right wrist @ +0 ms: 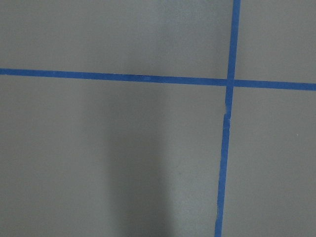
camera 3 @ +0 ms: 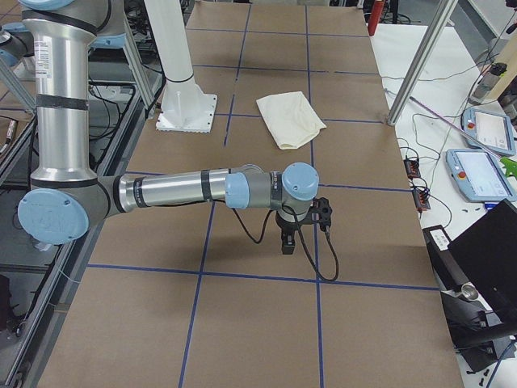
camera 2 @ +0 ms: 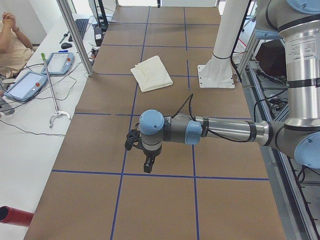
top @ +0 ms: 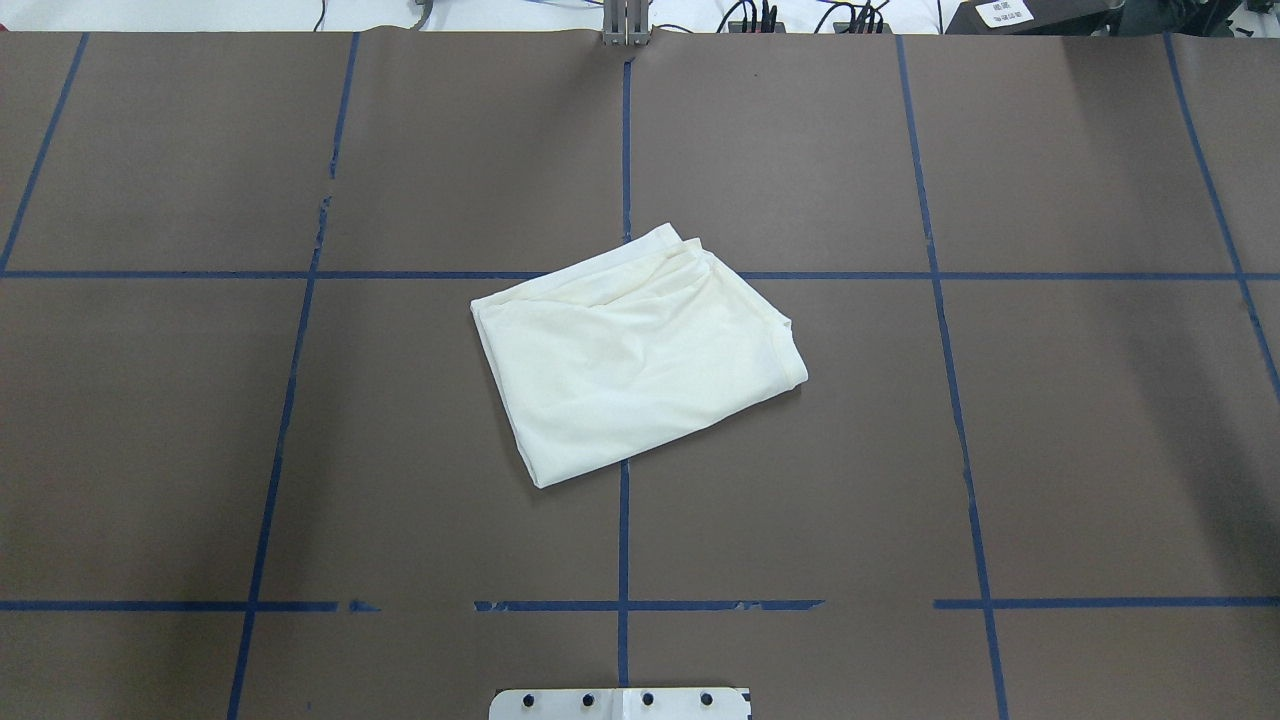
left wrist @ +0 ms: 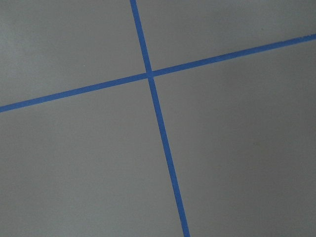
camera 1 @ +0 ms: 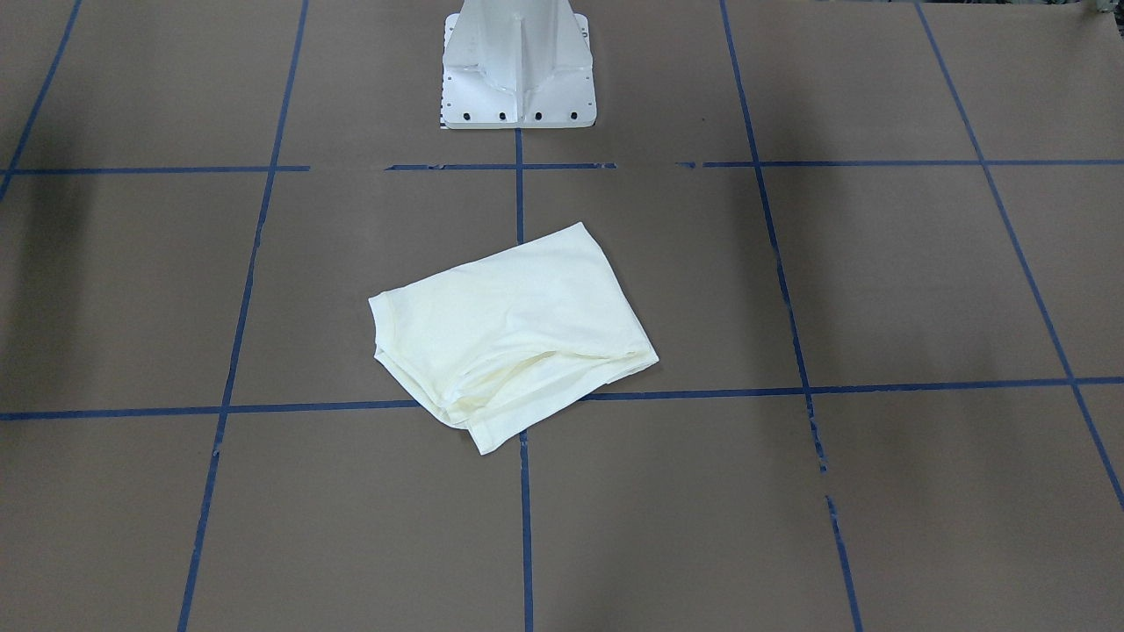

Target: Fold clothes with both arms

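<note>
While left arm (camera 2: 225, 131) and right arm (camera 3: 178, 187) hover, one folded T-shirt (top: 635, 355) lies.

The T-shirt (top: 635, 360) lies in the middle of the counter (top: 1050, 450), ahead of the pedestal base (top: 620, 703) and apart from it. The left arm (camera 2: 225, 131) hangs over the counter's left end and the right arm (camera 3: 178, 187) over its right end, both well apart from the T-shirt.

The light is bright and even, and it seems to come from above. Soft grey shadows lie here and there on the brown table (camera 1: 878, 281). The white shirt (camera 1: 518, 325) is bright, but its folds show plainly. Both wrist pictures are dimmer and a bit soft. A wide shadow (right wrist: 133, 173) darkens the right one.
</note>
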Controlling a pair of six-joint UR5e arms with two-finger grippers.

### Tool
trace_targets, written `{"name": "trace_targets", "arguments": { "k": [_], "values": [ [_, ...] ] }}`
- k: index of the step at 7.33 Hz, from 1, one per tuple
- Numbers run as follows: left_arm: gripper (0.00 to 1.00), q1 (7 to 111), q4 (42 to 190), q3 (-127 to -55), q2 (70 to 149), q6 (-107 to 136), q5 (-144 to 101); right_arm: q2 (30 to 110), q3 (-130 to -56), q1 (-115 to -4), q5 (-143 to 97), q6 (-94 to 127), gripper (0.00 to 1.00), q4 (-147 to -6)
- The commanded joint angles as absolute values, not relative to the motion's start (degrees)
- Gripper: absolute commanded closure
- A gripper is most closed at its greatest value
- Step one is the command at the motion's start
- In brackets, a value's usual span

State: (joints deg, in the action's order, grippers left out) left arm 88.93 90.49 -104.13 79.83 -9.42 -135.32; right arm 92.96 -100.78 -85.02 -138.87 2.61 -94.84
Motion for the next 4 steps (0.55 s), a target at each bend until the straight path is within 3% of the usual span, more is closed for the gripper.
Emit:
{"name": "trace_targets", "arguments": {
  "k": [1, 4],
  "values": [
    [0.0, 88.8, 90.7, -103.4, 79.7, -9.5, -135.4, 93.2, -100.7, -85.0, -139.0, 2.7, 0.0, -94.8],
    [0.0, 88.6, 91.0, -101.6, 80.4, -9.8, -135.4, 93.2, -100.3, -84.9, -138.8, 2.6, 0.0, -94.1]
  ]
}}
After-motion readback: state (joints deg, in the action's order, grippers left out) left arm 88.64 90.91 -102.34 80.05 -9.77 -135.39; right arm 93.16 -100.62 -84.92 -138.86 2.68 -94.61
